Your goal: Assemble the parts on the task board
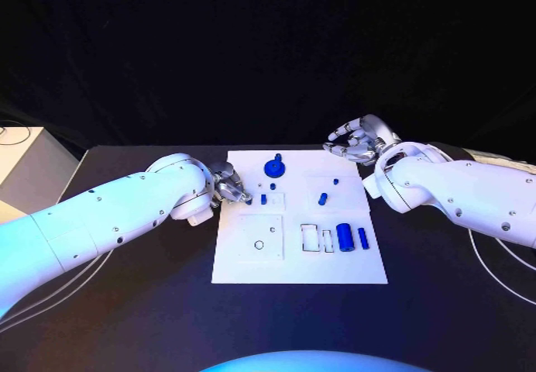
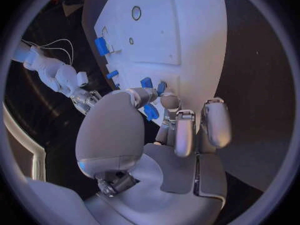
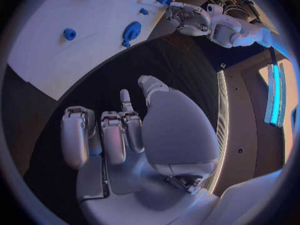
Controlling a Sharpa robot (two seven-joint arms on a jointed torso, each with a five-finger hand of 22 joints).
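Left hand [image 1: 229, 188] sits at the left edge of the white board [image 1: 252, 267], on its upper part. In the left wrist view the fingers [image 2: 181, 132] curl down and a small blue piece [image 2: 150, 112] is pinched between thumb and a finger, just over the board edge. Two more small blue pieces [image 2: 146, 82] lie on the board right next to the fingertips.

Board lies in the middle of the black desk [image 1: 134, 302]. Near its top edge stands a big blue round part [image 1: 273, 165]. Just below that, a tiny blue peg [image 1: 263, 199] near the left hand, and a small blue block [image 1: 323, 198] further right with a blue dot [image 1: 335, 183] above it. Lower right of the board: a blue cylinder [image 1: 345, 237] and a thin blue bar [image 1: 363, 237] side by side, next to two outlined slots. Lower left panel has a small ring-shaped hole [image 1: 259, 245].

Right hand [image 1: 358, 139] hovers off the board past its upper right corner, over the desk, holding nothing. Right wrist view shows its fingers [image 3: 115, 140] loosely bent but apart, above dark desk.
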